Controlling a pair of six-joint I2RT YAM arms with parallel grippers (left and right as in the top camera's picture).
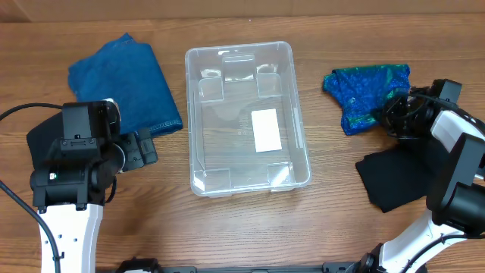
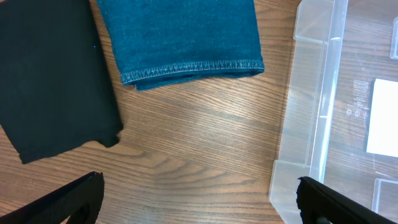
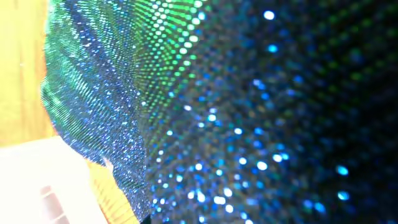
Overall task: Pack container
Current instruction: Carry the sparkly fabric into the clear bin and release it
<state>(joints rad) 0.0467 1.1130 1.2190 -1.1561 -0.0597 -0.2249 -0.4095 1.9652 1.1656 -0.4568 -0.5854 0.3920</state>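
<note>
The clear container (image 1: 301, 129) stands empty mid-table, with a white label (image 1: 265, 130) on its bottom. Its left wall (image 2: 317, 93) shows in the left wrist view. My left gripper (image 1: 149, 148) is open and empty, high over bare wood (image 2: 198, 186) left of the container. My right gripper (image 1: 394, 114) is at the right edge of a sparkly blue-green sequin cloth (image 1: 367, 92). That cloth (image 3: 249, 112) fills the right wrist view and hides the fingers.
A folded blue denim cloth (image 1: 125, 80) lies at the back left, its hem (image 2: 186, 43) near my left gripper. A black cloth (image 2: 50, 81) lies partly under the left arm. Another black cloth (image 1: 398, 178) lies at the right front.
</note>
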